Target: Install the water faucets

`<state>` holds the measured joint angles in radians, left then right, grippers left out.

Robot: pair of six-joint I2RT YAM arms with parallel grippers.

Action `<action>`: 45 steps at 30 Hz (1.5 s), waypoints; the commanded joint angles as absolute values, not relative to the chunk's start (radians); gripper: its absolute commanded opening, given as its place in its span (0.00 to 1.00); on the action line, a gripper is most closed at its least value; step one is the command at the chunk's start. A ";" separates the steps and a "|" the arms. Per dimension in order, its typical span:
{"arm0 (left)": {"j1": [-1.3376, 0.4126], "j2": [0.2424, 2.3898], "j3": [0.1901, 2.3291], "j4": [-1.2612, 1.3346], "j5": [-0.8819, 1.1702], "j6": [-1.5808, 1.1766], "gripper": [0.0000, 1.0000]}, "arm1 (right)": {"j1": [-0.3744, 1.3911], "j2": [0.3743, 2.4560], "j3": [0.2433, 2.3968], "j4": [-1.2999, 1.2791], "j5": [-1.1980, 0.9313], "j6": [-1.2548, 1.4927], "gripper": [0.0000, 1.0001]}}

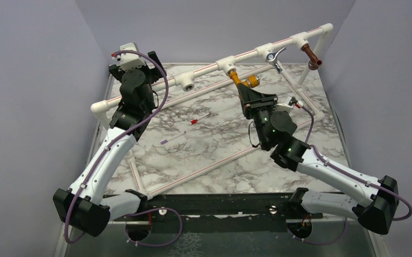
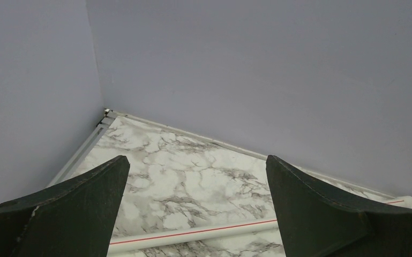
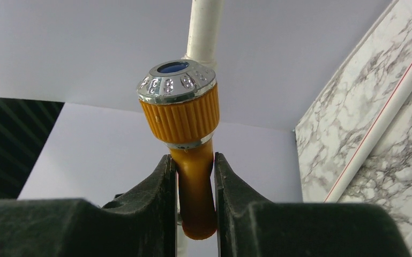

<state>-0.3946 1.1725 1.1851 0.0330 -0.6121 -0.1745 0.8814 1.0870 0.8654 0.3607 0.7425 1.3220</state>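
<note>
Lilac walls (image 1: 214,21) box in the marble worktop (image 1: 219,144); left fingers (image 2: 75,214) spread apart, right fingers (image 3: 139,214) clamped on the yellow faucet (image 3: 185,120).

Marble table (image 1: 219,144) holds white pipe frame (image 1: 193,174), red-tipped stick (image 1: 199,119).

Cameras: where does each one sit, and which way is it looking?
Top: above and behind, looking down on the table; both arms show.
Left wrist: looks past the open left gripper at a table corner and wall.
Right wrist: looks along the right gripper, shut on the yellow faucet.
Shared: top and right wrist both show that faucet.
</note>
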 commanded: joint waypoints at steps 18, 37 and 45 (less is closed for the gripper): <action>-0.452 1.192 1.074 -0.339 -0.532 -0.189 0.99 | 0.866 1.129 0.822 0.160 0.650 1.786 0.01; -0.454 1.199 1.072 -0.339 -0.533 -0.187 0.99 | 0.867 1.105 0.812 0.164 0.660 1.747 0.38; -0.454 1.202 1.072 -0.339 -0.531 -0.187 0.99 | 0.865 1.091 0.803 0.205 0.669 1.709 0.58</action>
<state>-0.4061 1.1610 1.1774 0.0250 -0.5991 -0.1749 0.8703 1.0725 0.8398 0.2787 0.6865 1.7470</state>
